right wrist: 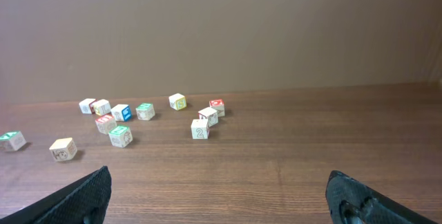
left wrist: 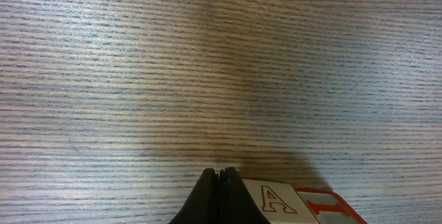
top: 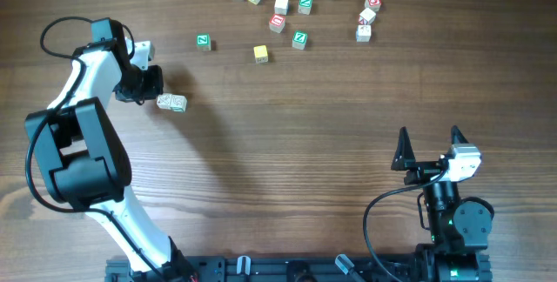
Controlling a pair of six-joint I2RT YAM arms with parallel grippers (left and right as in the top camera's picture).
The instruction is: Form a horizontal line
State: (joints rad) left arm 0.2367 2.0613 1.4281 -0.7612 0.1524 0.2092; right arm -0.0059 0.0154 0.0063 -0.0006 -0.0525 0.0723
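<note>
The table [top: 305, 143] under me is dark brown wood, its fine grain running side to side, and my left wrist camera sees it close as streaky grey-brown lines with a soft shadow [left wrist: 228, 124] across the middle. My left pincer [top: 151, 89] [left wrist: 219, 186] sits low over the table's upper left, its two black fingers pressed flat together with nothing between them. The row [top: 171, 102] [left wrist: 297, 203] lies just beside its tip. From above it is a short pale bar, tilted a little off level, and I cannot count its cubes there. Up close I see one cube with an outlined A against the side of my finger, and a red-edged one touching that. The loose cubes [top: 291, 16] [right wrist: 138, 117] are scattered along the far side, well apart from the row, with a green one [top: 203, 42] and a yellow one [top: 260, 53] nearest it. My right pincer [top: 429, 145] [right wrist: 217, 179] is at the near right with its fingers spread wide and empty. Beyond the table's far edge stands a plain flat brown wall [right wrist: 221, 30]. A black rail [top: 261, 269] runs along the near edge, between my two arms.
</note>
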